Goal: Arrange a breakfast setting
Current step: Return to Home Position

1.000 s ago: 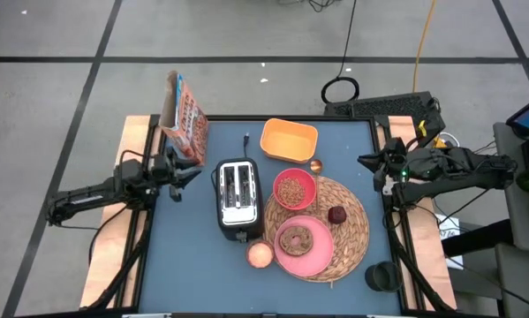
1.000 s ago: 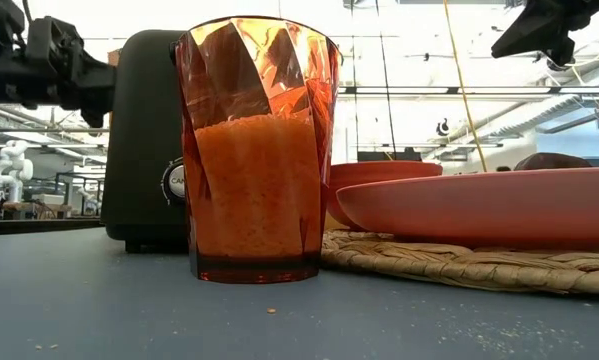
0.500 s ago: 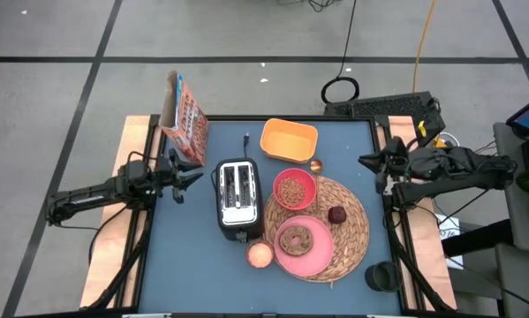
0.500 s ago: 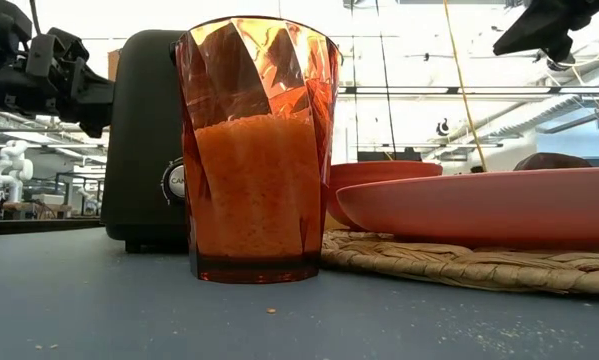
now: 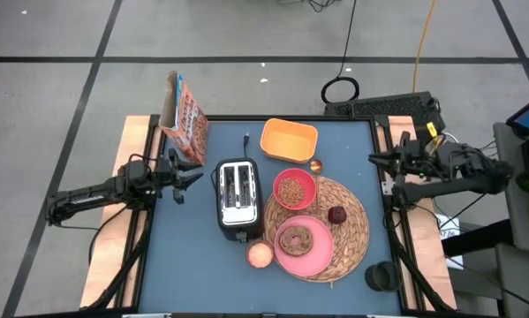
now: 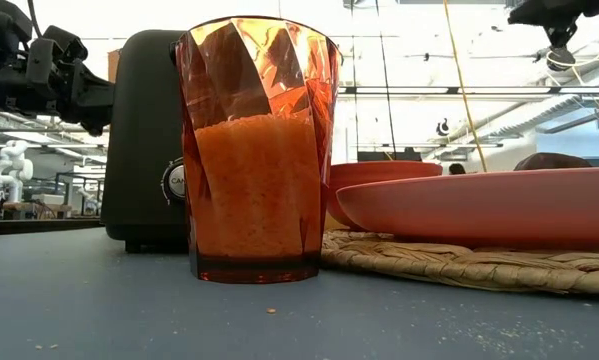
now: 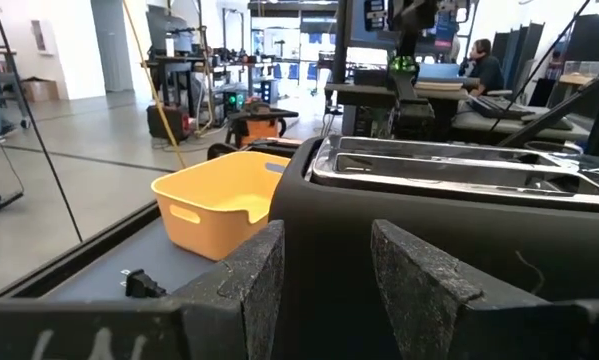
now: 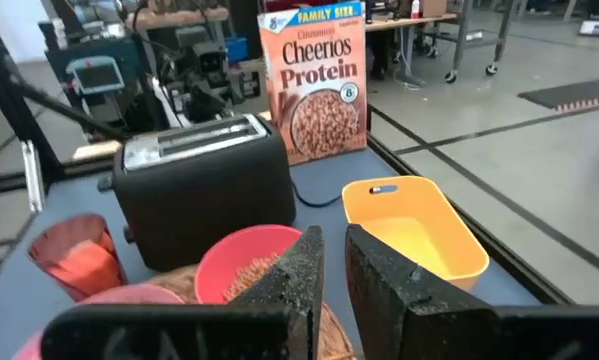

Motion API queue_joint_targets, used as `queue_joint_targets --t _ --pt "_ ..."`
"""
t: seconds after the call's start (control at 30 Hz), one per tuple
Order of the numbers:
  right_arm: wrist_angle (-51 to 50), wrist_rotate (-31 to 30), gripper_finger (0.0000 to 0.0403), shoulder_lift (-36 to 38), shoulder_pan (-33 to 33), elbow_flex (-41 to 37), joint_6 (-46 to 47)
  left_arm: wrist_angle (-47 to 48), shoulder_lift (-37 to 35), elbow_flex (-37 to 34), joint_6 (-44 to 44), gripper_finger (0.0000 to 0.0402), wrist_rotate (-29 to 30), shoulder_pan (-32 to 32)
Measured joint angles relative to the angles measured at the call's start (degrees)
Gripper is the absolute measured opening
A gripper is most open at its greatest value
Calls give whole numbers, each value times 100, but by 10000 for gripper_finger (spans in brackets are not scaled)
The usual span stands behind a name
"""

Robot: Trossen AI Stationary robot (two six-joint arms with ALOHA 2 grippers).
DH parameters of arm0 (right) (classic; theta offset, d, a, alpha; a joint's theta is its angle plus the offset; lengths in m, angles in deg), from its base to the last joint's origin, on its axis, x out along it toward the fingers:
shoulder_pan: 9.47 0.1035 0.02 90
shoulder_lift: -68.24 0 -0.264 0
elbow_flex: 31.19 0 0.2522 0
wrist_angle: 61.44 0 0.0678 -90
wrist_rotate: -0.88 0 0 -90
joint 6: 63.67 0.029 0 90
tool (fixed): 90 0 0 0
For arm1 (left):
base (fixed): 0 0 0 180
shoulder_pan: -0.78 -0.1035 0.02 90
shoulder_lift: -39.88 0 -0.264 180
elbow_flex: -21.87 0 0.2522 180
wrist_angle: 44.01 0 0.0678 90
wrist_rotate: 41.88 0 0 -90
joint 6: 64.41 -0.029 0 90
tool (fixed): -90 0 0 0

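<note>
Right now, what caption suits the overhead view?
Breakfast set: bread on pink plate, bowl and fruit on straw placemat; left gripper, right gripper at table edges.

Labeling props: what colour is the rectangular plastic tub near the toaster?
Yellow-orange rectangular plastic tub; shows best in right wrist view.

Both arms are built of dark, near-black links, slim along their length and chunkier at the joint housings. The left arm point(image 5: 96, 196) ends in a blocky left gripper point(image 5: 187, 181), and a thin black cable point(image 6: 34, 15) curves over its wrist. The right arm point(image 5: 449, 168) has the same dark casing up to the right gripper point(image 5: 374, 160). Seen close, the 2 left fingers point(image 7: 247, 275) are flat charcoal slabs with a grainy, speckled face. The 2 right fingers point(image 8: 297, 270) share that rough matte finish.
</note>
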Motion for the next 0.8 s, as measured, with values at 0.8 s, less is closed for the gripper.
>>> queue_joint_targets --t 0.8 --pt "2944 1219 38 1341 2 -2288 -1577 -23 9 2 17 159 5 0"
